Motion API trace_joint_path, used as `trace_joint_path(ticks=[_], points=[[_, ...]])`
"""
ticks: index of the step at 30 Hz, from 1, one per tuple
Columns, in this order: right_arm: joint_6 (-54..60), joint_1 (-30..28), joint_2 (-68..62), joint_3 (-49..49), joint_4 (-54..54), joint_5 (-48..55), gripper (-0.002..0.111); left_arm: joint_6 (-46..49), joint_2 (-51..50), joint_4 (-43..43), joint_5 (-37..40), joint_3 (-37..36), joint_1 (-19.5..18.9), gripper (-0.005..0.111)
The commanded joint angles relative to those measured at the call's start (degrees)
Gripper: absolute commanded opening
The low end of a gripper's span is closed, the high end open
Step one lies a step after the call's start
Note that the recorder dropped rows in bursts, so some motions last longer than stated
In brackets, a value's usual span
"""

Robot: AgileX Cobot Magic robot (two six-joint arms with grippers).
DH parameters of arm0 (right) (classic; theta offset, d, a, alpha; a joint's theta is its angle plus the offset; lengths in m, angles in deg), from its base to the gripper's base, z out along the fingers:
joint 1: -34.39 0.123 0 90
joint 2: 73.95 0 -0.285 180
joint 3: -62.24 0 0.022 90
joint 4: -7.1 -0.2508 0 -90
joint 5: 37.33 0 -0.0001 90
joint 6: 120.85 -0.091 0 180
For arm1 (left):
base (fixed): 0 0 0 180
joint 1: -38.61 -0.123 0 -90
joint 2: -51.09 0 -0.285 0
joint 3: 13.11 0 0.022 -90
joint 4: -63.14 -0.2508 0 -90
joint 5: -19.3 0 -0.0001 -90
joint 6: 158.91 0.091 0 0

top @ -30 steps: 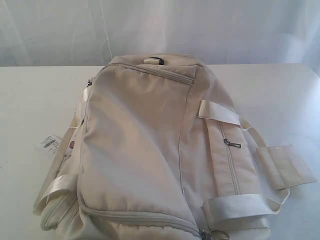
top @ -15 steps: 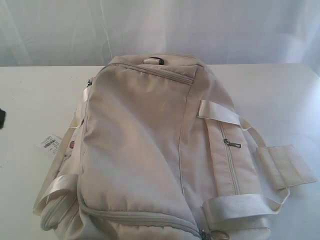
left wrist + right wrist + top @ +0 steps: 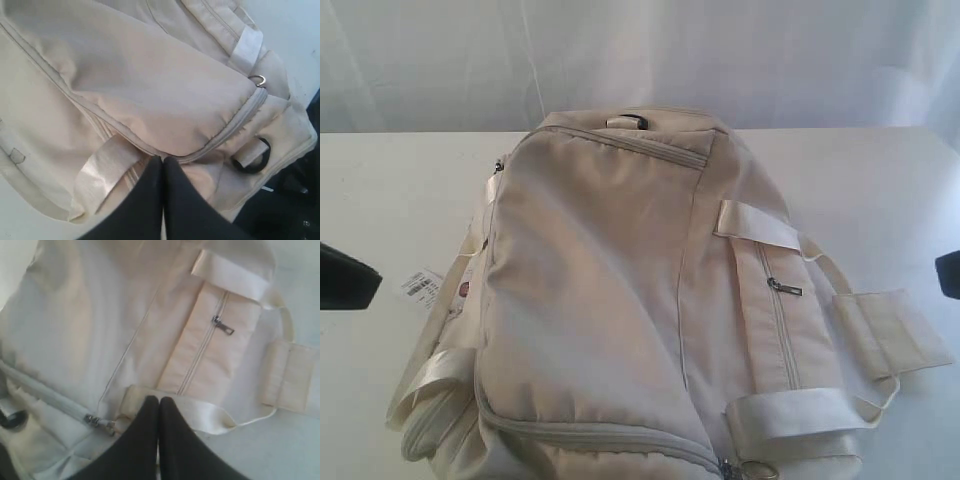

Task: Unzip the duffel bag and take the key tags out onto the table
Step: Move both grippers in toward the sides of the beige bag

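Note:
The cream-beige duffel bag lies zipped shut in the middle of the white table. Its main grey zipper curves round the top panel, with the sliders at the near corner. The side pocket zipper pull lies flat, and the pocket is closed. My left gripper is shut and empty, hovering by the bag's zipper seam next to a webbing strap. It shows as a dark tip at the left edge. My right gripper is shut and empty above a strap near the side pocket. The key tags are hidden.
A white barcode label sticks out on the bag's left side. A padded handle wrap and loose strap lie on the table to the bag's right. A metal ring and a dark plastic loop sit at the bag's end.
Both grippers have come into the exterior view, the left from the left edge and the right from the right edge. The bag has not moved.

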Motion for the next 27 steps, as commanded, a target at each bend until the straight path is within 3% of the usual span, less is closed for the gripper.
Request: trace_joint_path(ticks=[1,5,12,17,21,27], points=[[2.47,0.93,-4.49,-3.63,-3.97,4.00,0.000,0.44,0.12,1.15,-1.37,0.37,0.43,0.000],[5.42,4.10,-7.57,-3.78,-10.49,4.00,0.000,0.33,-0.06,1.15,-1.16,0.37,0.43,0.000],[6.65,11.91,-12.58,-3.78,-9.65,4.00,0.000,1.75,-5.12,1.94,-0.71,0.70,0.43,0.000],[8.31,16.70,-15.04,-3.78,-9.65,3.76,0.000,5.59,-12.44,4.25,3.95,6.26,0.43,0.000],[12.50,18.36,-15.45,-3.78,-9.65,1.17,0.000,6.17,-19.95,4.51,4.12,16.08,0.43,0.000],[16.96,18.36,-15.45,-3.64,-10.15,-1.01,0.001,2.46,-36.07,2.43,14.08,37.31,0.57,0.000]])
